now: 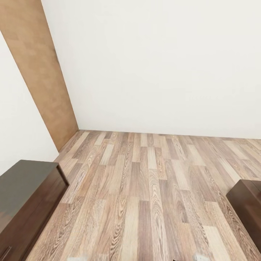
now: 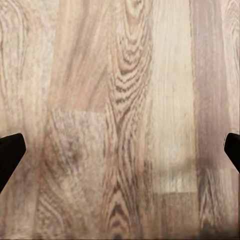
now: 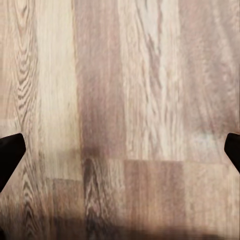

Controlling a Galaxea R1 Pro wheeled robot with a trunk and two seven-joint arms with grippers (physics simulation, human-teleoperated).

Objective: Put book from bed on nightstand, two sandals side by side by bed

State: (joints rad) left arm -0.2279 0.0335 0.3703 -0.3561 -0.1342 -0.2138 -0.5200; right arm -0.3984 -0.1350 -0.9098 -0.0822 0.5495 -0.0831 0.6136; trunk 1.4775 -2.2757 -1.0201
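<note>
You're in transit: plank floor (image 1: 152, 203), white wall (image 1: 163, 65), dark cabinet (image 1: 25, 199) near left, another dark piece (image 1: 248, 203) near right. Left hand (image 2: 120, 150) and right hand (image 3: 120, 150) released, empty, over floor. Book, bed, sandals out of sight; nothing judged done yet.

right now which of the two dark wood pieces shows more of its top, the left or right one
The left one: the dark cabinet shows a broad greyish top and front panel, while the right dark piece shows just a corner at the frame edge.
</note>
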